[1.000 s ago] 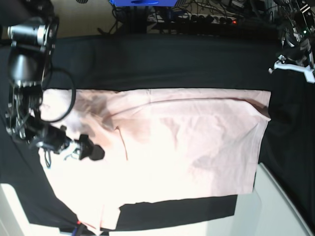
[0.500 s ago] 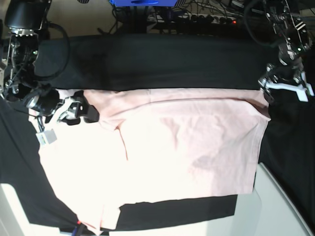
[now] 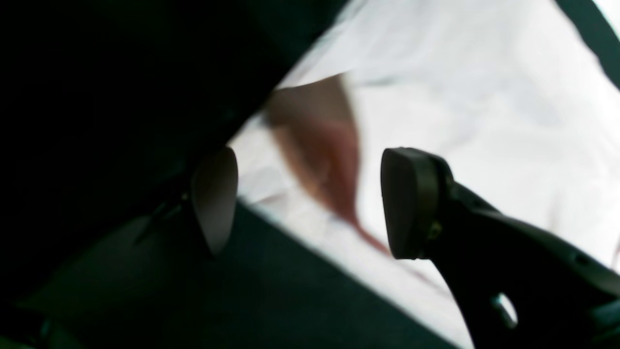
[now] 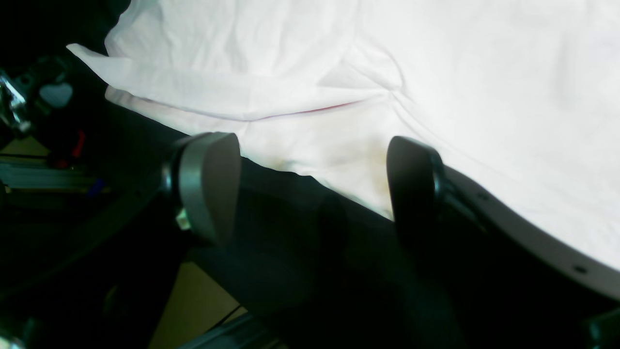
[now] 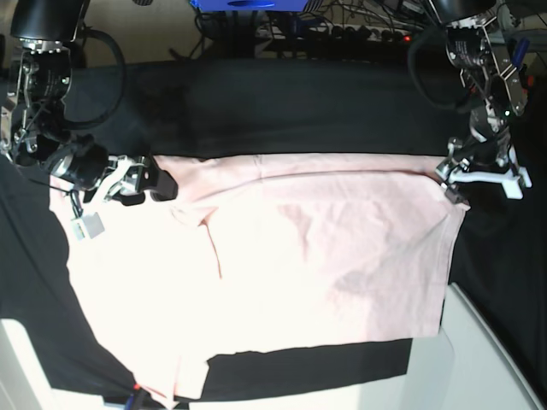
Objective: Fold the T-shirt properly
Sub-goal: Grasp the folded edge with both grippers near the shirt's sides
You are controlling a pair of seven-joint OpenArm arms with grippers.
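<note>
T-shirt (image 5: 325, 256) flat on black cloth (image 5: 282, 102); left gripper (image 5: 448, 177) at its corner, right gripper (image 5: 141, 184) at opposite corner; both released, empty.

Both arms reach low from opposite sides, the left gripper (image 5: 448, 181) and right gripper (image 5: 145, 184) each with jaws spread wide.

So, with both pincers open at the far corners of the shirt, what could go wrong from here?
1. The left pincer is at the very corner of the T-shirt; it may close on the black cloth too, or miss the shirt.
2. The right pincer stands over folded layers; it may take only one layer.
3. Uneven grasps could skew the fold.
</note>
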